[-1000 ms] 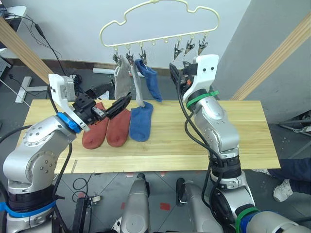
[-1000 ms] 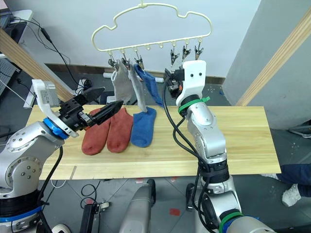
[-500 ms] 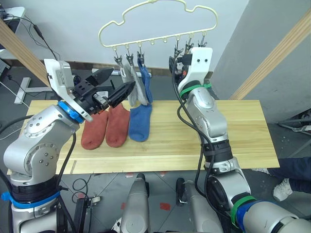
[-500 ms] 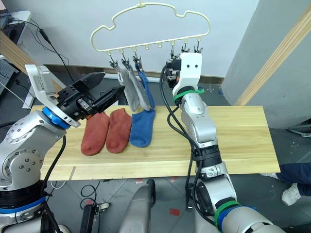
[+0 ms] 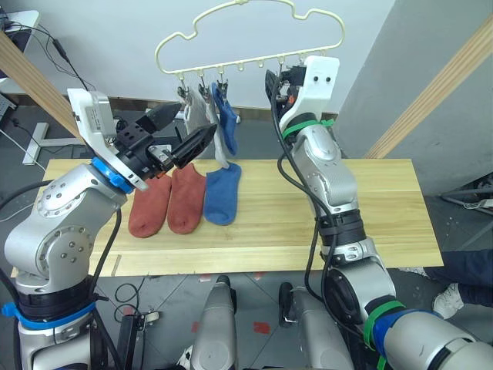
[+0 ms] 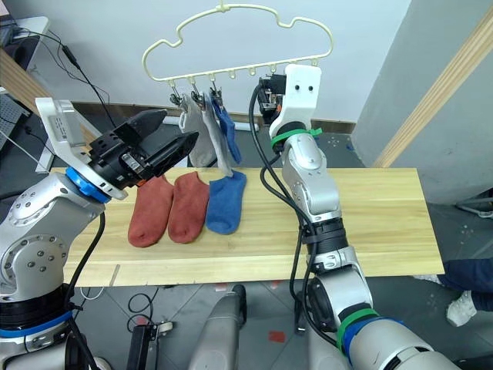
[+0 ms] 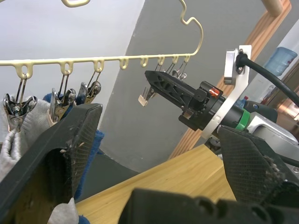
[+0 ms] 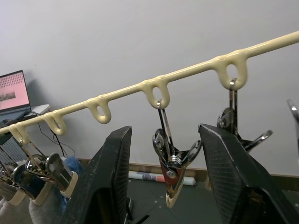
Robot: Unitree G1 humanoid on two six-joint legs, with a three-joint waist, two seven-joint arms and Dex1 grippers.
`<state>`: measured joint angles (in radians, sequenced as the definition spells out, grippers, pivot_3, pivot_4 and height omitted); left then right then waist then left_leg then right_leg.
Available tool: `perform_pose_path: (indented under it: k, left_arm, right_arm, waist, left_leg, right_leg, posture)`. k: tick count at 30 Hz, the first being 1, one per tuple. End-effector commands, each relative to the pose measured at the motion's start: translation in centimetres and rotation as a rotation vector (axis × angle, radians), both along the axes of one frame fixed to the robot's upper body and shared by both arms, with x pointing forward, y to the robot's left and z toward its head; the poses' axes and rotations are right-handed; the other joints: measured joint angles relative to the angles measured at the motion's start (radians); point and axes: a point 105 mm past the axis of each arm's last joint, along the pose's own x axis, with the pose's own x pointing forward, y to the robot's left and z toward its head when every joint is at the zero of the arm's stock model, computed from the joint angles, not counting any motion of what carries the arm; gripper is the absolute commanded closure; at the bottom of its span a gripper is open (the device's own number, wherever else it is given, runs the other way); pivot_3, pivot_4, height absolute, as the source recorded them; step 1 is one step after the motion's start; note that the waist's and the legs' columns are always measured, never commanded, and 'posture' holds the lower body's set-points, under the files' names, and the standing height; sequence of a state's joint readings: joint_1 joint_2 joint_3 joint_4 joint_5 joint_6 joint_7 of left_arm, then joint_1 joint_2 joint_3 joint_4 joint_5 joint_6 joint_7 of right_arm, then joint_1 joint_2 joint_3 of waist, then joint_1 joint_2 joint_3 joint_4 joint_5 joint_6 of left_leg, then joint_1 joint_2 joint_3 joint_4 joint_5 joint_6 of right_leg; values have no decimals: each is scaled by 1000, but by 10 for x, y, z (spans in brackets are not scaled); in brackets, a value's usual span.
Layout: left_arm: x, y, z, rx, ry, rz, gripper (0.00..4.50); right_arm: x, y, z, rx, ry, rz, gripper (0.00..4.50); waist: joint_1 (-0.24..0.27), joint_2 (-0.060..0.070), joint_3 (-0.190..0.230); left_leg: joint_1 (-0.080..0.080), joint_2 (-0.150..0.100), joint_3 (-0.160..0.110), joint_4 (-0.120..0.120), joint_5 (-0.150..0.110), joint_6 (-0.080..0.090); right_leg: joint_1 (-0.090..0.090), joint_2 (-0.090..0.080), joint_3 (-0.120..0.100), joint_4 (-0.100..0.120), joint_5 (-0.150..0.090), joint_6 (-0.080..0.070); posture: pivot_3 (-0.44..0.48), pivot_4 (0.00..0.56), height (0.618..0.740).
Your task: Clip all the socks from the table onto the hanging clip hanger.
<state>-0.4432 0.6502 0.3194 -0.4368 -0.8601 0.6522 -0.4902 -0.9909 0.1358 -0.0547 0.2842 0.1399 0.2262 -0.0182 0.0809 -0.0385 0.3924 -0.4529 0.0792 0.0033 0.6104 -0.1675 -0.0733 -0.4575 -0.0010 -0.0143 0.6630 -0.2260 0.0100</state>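
Right tool [image 8: 163,186] spread open around an empty clip [image 8: 172,170] on the clip hanger [image 5: 250,31] — left tool [image 5: 176,132] open, empty. Three socks [image 5: 185,196] on the counter [image 5: 385,208]. Next: pick one up.

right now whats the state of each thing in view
clip hanger: hanging, three clips free
grey socks: clipped
hanging blue sock: clipped
rust-red socks: flat on table
table blue sock: flat
left pincer: open, empty
right pincer: open around free clip
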Motion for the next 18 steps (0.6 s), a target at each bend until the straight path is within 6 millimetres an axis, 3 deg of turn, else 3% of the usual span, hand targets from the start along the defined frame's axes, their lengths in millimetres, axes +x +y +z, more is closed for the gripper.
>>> perform_pose_path:
  k: [1,18]
  left_arm:
    - [-9,-3,11,12,-57,-13,0]
    - [-11,-5,11,14,-63,-19,0]
  right_arm:
    - [-8,10,20,29,-69,45,2126]
    - [-1,19,22,42,-62,89,2126]
  waist:
    - [0,0,0]
    - [1,0,0]
  left_leg:
    - [0,0,0,0,0,0]
    - [0,0,0,0,0,0]
  right_leg:
    - [0,0,0,0,0,0]
    - [0,0,0,0,0,0]
  posture:
    - [269,350,740]
    - [278,359,740]
